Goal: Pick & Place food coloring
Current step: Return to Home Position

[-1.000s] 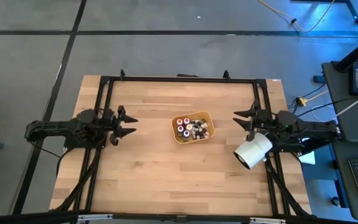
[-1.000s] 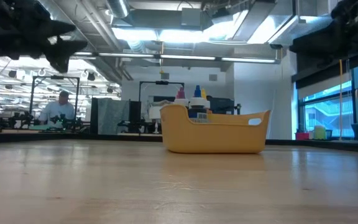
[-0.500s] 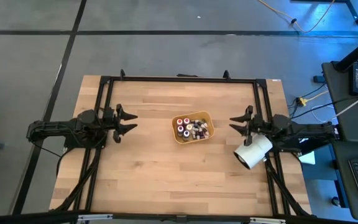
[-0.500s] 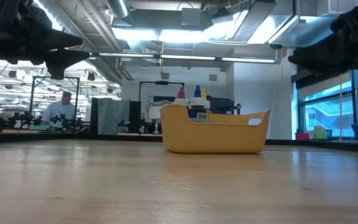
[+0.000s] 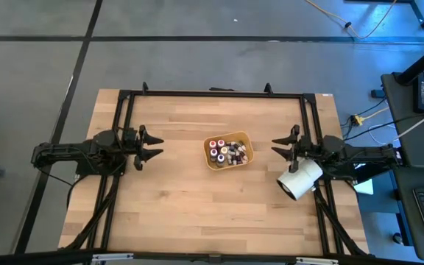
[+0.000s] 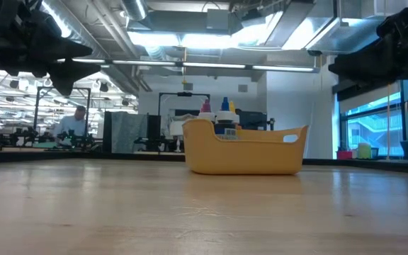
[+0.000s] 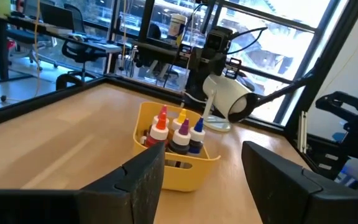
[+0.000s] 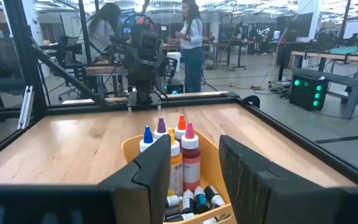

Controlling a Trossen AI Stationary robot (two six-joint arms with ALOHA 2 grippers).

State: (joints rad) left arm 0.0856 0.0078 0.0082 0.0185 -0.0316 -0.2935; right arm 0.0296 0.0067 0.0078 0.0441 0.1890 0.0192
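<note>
The food coloring bottles [image 5: 225,151] sit in an orange tray [image 5: 243,141] that rests on its base at the middle of the wooden table. A few taller bottles [image 8: 180,149] stand upright with coloured tips, and small ones [image 8: 194,200] lie on the tray's floor. My left gripper [image 5: 159,146] hovers level at the table's left, open, pointing at the tray [image 7: 143,118]. My right gripper [image 5: 274,146] hovers level at the table's right, open, also pointing at the tray. Neither has anything between its fingers.
A big white cylinder [image 5: 299,179] sits beside my right arm near the table's right edge. A black frame [image 5: 212,93] runs along the table's far, left and right sides. People [image 8: 191,37] and desks show in the room beyond the table.
My right gripper has sunk a little and tipped level, its tips coming slightly nearer the tray. My left gripper has tipped from slanting slightly up to level without shifting place. The tray and bottles have stayed put.
</note>
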